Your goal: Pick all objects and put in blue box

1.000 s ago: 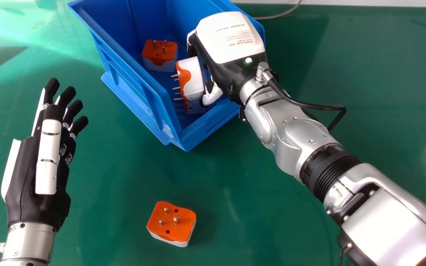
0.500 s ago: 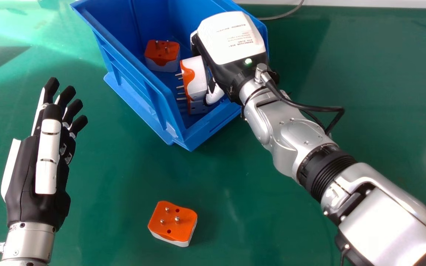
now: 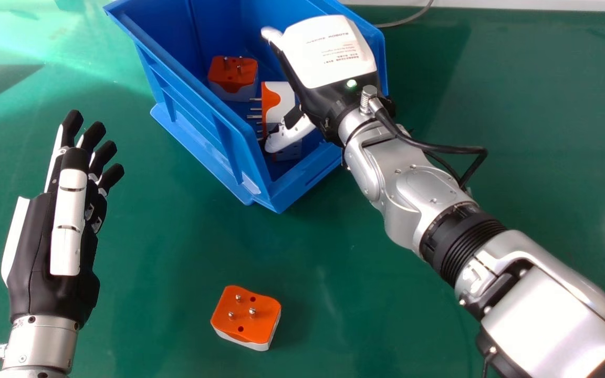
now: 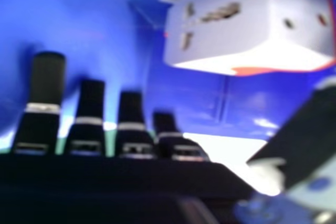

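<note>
- right hand [image 3: 329, 60] is partly open in the blue box [image 3: 202, 126], by a plug [image 3: 280, 100]
- loose plug [image 3: 244, 320] lies pins up on the table [image 3: 365, 315]
- it looks light, hard, a little slippery
- best pinched across its sides, sparing the pins
- left hand [image 3: 53, 247] idle, fingers straight, at head view's left

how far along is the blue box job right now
Done, it seems: at least two adapters lie in the blue box. In hand: apparently nothing; the right hand is open at the box, near the adapters. To do: one adapter, pins up on the green table.
</note>
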Action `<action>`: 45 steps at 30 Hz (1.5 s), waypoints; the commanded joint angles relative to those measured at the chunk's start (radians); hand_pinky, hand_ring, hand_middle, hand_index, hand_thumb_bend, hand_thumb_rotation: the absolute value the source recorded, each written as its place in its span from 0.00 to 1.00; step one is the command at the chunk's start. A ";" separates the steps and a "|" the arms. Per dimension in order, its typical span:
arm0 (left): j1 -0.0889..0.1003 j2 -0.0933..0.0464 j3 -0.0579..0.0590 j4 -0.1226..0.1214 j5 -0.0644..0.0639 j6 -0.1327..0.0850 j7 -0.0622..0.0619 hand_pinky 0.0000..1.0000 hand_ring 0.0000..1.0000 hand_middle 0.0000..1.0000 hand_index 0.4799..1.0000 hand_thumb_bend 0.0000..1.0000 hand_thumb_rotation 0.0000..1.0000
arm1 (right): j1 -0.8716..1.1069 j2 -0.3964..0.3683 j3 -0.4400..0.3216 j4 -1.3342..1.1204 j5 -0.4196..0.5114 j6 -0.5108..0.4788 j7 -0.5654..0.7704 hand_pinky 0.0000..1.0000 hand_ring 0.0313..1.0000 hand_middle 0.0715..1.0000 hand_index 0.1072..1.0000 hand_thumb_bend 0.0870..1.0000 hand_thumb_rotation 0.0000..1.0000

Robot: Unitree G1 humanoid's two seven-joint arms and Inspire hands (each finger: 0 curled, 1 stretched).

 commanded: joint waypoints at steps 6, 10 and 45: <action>-0.004 0.004 0.004 -0.023 0.009 -0.016 0.010 0.94 0.96 0.97 1.00 0.51 0.94 | -0.032 -0.023 0.003 -0.058 -0.006 0.026 0.019 0.81 0.95 0.98 1.00 0.93 0.61; -0.005 0.007 0.004 -0.017 0.006 -0.020 0.004 0.94 0.96 0.98 1.00 0.51 0.95 | -0.022 -0.042 -0.003 -0.130 -0.003 0.037 0.051 0.83 0.96 0.99 1.00 0.95 0.61; -0.023 0.002 0.001 -0.011 0.003 -0.017 -0.002 0.93 0.96 0.98 0.99 0.53 0.93 | 0.467 -0.410 -0.155 -1.258 -0.157 0.068 0.394 0.92 1.00 1.00 0.94 0.96 0.29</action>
